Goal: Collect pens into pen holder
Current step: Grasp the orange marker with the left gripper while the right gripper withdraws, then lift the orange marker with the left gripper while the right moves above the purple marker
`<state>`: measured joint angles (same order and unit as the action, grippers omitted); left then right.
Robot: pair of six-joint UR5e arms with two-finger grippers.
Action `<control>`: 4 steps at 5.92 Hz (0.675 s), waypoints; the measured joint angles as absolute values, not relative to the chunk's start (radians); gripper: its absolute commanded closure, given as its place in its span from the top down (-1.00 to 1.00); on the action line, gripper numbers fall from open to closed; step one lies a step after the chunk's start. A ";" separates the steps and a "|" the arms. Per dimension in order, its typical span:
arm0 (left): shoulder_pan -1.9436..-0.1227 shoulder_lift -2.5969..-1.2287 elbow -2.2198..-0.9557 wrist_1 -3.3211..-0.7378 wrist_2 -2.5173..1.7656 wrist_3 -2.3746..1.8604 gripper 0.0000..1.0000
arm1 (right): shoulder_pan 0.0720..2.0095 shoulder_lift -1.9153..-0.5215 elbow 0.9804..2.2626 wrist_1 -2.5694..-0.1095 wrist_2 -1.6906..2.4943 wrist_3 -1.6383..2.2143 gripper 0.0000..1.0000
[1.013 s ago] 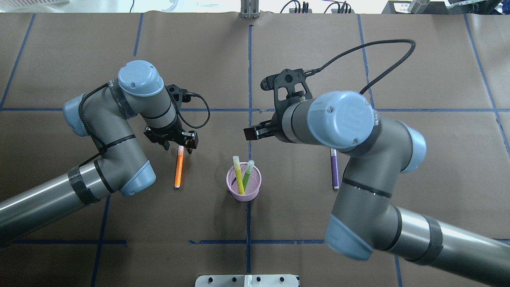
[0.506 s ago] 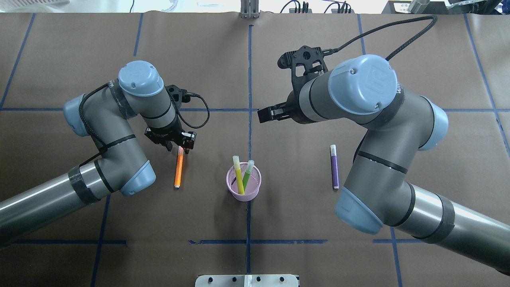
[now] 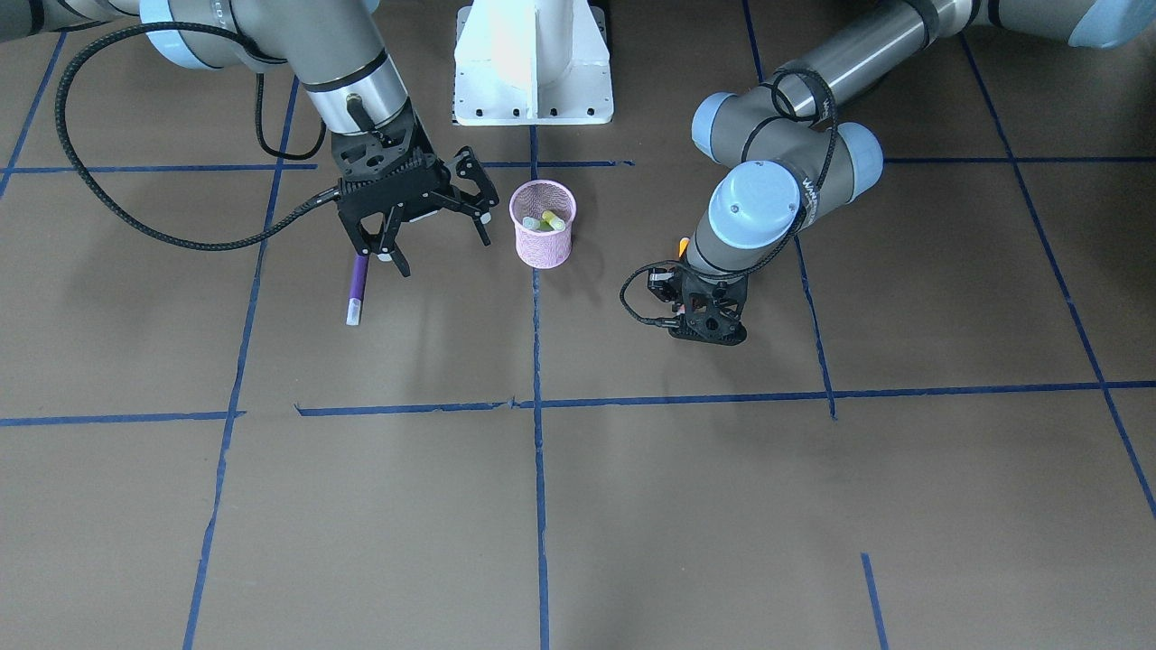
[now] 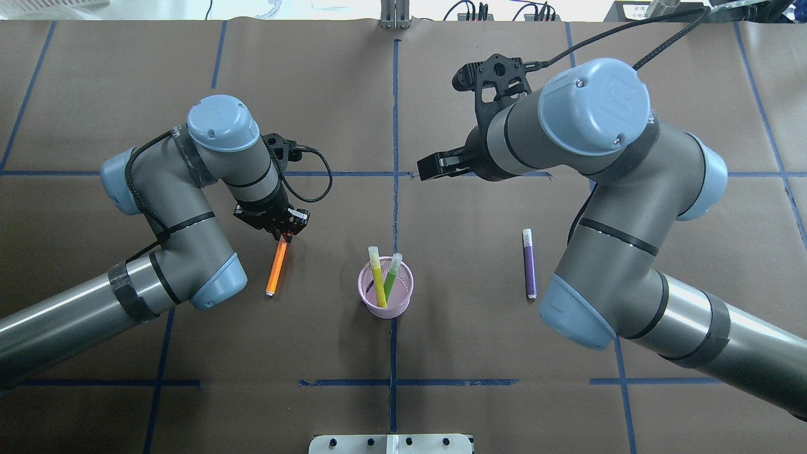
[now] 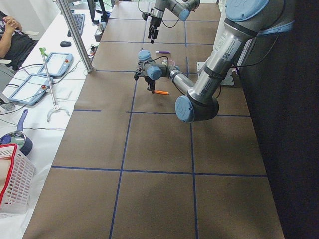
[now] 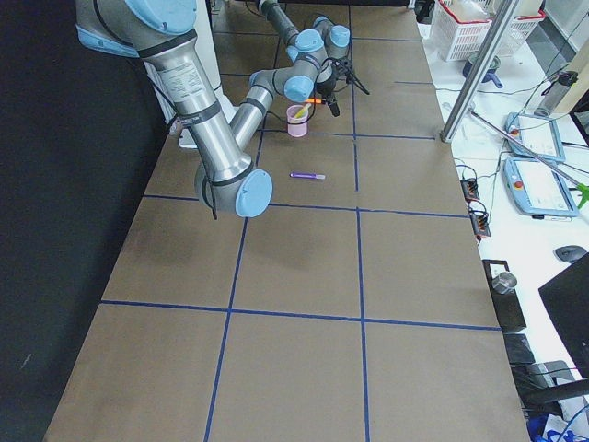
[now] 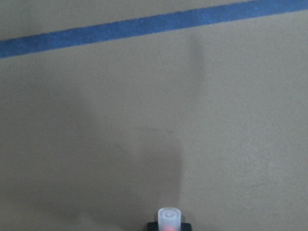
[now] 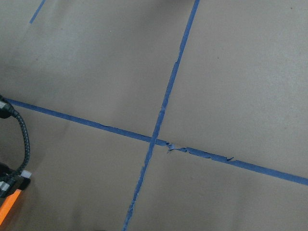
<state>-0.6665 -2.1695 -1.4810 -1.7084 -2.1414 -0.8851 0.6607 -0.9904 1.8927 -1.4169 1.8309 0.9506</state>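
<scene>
The pink mesh pen holder (image 4: 386, 291) (image 3: 542, 236) stands at the table's centre with a yellow pen (image 4: 376, 274) and a green pen (image 4: 391, 275) in it. My left gripper (image 4: 287, 231) is shut on the cap end of the orange pen (image 4: 275, 268). The pen lies slanted on the table, and its pale cap (image 7: 170, 219) shows between the jaws. The purple pen (image 4: 529, 265) (image 3: 358, 287) lies flat on the table, right of the holder. My right gripper (image 3: 442, 253) (image 4: 429, 167) is open and empty, above the table beyond the holder and apart from the purple pen.
Blue tape lines (image 4: 394, 126) grid the brown table. The white robot base (image 3: 533, 63) is at the near edge between the arms. The right arm's black cable (image 3: 135, 217) loops out over the table. The orange pen also shows in the right wrist view (image 8: 9, 209).
My left gripper has closed on the orange pen's cap end, and the pen has tilted with its lower end shifted left. My right arm has swung back and right, uncovering the purple pen.
</scene>
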 measured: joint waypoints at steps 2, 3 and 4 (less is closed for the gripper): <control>-0.719 -2.170 -1.519 -1.729 -2.139 -0.885 -1.00 | 0.725 -0.991 1.888 -1.550 1.914 0.872 1.00; -0.765 -2.170 -1.567 -1.738 -2.137 -0.886 -1.00 | 0.739 -0.996 1.882 -1.627 1.938 0.852 1.00; -0.795 -2.172 -1.629 -1.740 -2.110 -0.887 -1.00 | 0.740 -1.008 1.862 -1.674 1.965 0.846 1.00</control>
<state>-0.7945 -2.1719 -1.6288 -1.7401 -2.1099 -0.8867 0.7396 -1.0078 1.8623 -1.6737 1.9651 0.8458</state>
